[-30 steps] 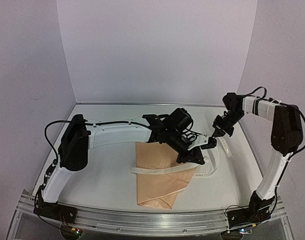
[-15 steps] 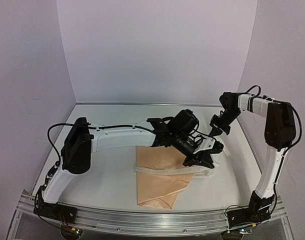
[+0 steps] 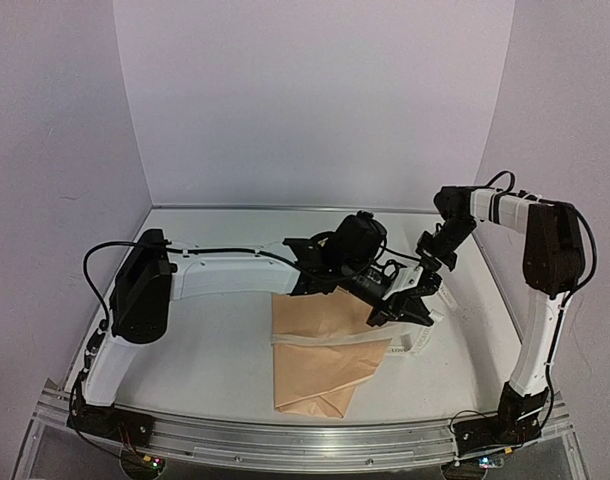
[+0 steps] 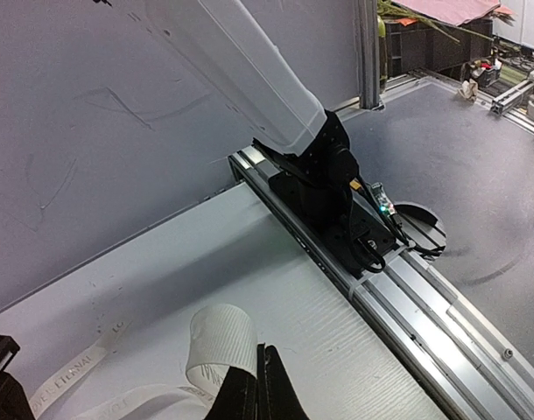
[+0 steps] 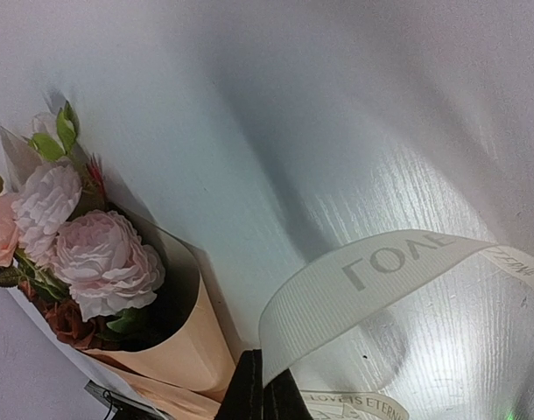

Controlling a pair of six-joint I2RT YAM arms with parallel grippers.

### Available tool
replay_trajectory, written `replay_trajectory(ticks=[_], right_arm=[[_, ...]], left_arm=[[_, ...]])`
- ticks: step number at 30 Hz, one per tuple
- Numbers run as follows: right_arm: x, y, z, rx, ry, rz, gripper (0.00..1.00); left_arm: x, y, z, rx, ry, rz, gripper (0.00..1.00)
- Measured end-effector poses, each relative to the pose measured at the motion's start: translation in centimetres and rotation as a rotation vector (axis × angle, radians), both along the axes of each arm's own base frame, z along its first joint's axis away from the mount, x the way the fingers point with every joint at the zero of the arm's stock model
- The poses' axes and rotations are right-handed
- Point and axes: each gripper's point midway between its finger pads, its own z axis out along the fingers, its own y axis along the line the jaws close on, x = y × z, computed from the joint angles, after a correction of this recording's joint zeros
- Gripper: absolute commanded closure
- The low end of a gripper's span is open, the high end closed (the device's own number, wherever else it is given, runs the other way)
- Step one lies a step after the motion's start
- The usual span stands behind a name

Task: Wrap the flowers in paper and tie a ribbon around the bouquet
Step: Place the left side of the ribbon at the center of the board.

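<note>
The bouquet's tan paper (image 3: 318, 352) lies in a cone on the table, narrow end toward the near edge. The left arm hides its wide end in the top view. In the right wrist view the flowers (image 5: 85, 248) fill the paper's (image 5: 175, 354) mouth. The cream ribbon (image 3: 325, 341) crosses the cone and trails off to the right. My left gripper (image 3: 412, 310) hangs right of the cone, shut (image 4: 260, 357) on a ribbon loop (image 4: 220, 337). Just behind it, my right gripper (image 3: 431, 256) is shut (image 5: 265, 366) on a lettered ribbon stretch (image 5: 381, 273) that arches up from it.
An aluminium rail (image 3: 305, 436) runs along the table's near edge; the right arm's base (image 4: 330, 188) is bolted on it. Pale walls close in the back and both sides.
My left gripper has shifted right with the ribbon, past the cone's right edge. My right gripper has drawn slightly left and back, holding its ribbon end.
</note>
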Motion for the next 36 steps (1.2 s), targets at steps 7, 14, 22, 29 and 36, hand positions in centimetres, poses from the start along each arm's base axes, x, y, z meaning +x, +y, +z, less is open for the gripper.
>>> replay_trajectory(ticks=[7,14,22,29,36], right_arm=[[-0.1,0.2,0.0,0.000,0.000,0.003,1.00],[-0.1,0.7,0.1,0.005,0.000,0.011,1.00],[-0.7,2.3,0.7,0.015,-0.018,0.043,1.00],[-1.1,3.5,4.5,0.065,-0.108,0.061,1.00],[-1.5,4.5,6.8,0.110,-0.172,0.115,1.00]], left_arm=[[0.2,0.1,3.3,-0.110,-0.034,0.006,0.99],[0.9,0.0,4.3,-0.152,-0.039,0.014,0.92],[1.6,-1.3,-1.4,-0.074,0.068,0.016,0.87],[1.7,-1.6,-9.1,0.086,0.210,0.026,0.65],[3.6,-1.6,-7.5,0.089,0.332,0.092,0.29]])
